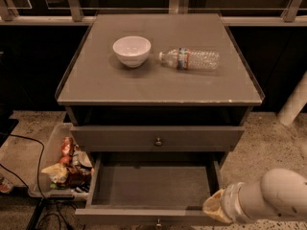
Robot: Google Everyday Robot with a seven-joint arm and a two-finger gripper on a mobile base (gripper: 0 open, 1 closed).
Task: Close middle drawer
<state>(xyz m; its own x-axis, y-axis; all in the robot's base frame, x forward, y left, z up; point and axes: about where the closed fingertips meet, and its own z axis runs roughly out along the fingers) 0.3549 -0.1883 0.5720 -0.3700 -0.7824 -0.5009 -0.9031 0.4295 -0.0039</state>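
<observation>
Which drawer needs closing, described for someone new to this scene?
Find the grey-brown cabinet carrying a white bowl and a plastic bottle, then look below its shut top drawer. The middle drawer is the only one pulled out, its empty inside showing, with the gripper beside its front right corner.
</observation>
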